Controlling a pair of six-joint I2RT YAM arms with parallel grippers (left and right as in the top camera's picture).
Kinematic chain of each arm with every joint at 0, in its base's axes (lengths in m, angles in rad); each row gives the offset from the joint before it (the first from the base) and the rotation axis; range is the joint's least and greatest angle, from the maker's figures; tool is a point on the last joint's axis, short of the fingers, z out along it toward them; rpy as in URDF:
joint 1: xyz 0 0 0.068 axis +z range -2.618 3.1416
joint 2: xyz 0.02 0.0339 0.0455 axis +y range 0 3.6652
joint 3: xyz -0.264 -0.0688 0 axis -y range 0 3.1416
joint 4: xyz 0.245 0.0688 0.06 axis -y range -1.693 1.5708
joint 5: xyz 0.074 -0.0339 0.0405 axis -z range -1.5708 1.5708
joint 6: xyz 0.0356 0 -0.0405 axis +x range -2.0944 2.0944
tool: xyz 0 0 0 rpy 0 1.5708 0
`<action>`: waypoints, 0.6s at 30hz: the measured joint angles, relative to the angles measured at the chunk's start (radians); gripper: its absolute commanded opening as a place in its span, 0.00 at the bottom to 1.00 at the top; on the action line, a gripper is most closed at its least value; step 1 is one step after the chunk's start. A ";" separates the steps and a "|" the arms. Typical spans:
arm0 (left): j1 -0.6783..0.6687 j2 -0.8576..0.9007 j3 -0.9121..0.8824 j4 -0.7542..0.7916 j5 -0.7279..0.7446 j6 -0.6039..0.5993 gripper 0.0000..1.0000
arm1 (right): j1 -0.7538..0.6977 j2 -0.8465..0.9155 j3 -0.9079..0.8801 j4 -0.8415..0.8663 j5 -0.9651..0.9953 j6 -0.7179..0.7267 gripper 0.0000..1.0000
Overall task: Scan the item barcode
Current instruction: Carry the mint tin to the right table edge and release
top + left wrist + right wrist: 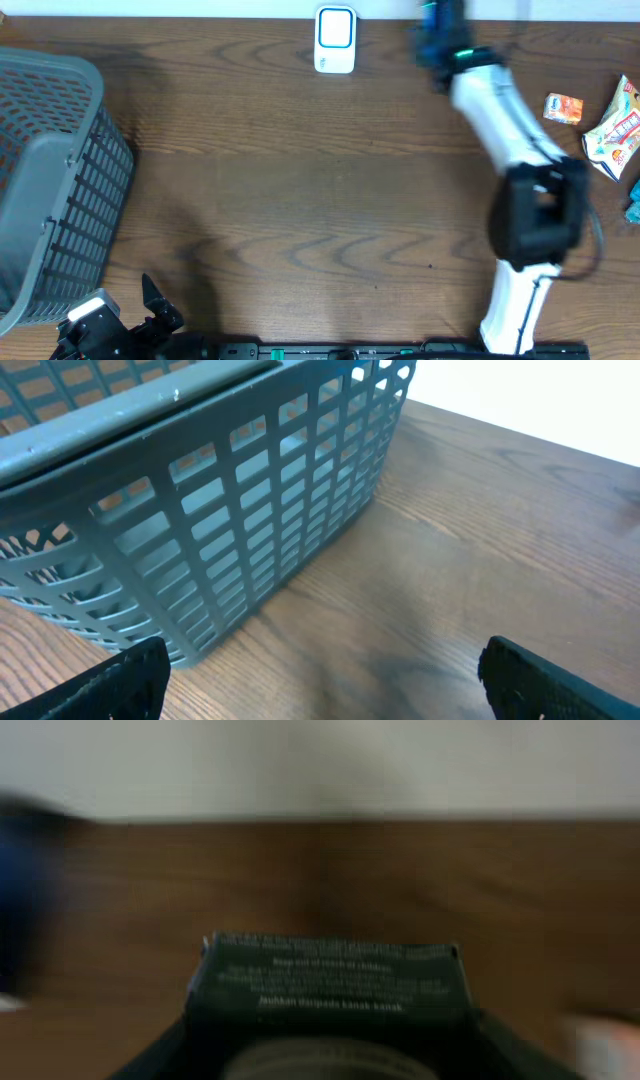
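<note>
The table (pixel 300 200) fills the overhead view, with the basket (pixel 50 180) at the left edge. The right arm (pixel 500 120) reaches from the lower right to the upper right of centre. Its gripper (pixel 440 45) sits just right of the scanner (pixel 335 40) at the top middle. The left gripper (pixel 160 308) waits in the lower left corner, spread wide and holding nothing.

The right gripper pinches the box (pixel 330 982), which lies low in the centre of the right wrist view. That view is blurred.

As I judge it, the pick-up is done and the box is near the scanner. Setting the box down is what remains. No barcode can be made out.

The box's long axis runs left to right across the wrist frame, crosswise to the fingers. A dark face with white print turns up toward the camera. Its far end points at the top of the frame.

Snack packets (pixel 612 130) lie at the overhead view's right edge.
</note>
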 measured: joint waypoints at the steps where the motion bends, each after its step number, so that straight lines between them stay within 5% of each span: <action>1: 0.000 0.000 0.000 0.000 0.000 0.000 0.98 | -0.040 -0.021 0.006 -0.069 0.015 0.002 0.32; 10: 0.000 0.000 0.000 -0.001 0.000 0.000 0.98 | -0.347 0.036 0.014 -0.563 0.008 0.129 0.30; 12: 0.000 0.000 0.000 -0.001 0.000 0.000 0.98 | -0.388 0.063 0.009 -0.585 -0.002 0.140 0.48; 14: 0.000 0.000 0.000 -0.001 0.000 0.000 0.98 | -0.428 0.076 0.005 -0.587 -0.008 0.146 0.89; 15: 0.000 0.000 0.000 -0.001 0.000 0.000 0.98 | -0.449 0.078 0.003 -0.580 -0.010 0.149 0.99; 18: 0.000 0.000 0.000 -0.001 0.000 0.000 0.98 | -0.503 0.079 0.003 -0.534 -0.021 0.160 0.99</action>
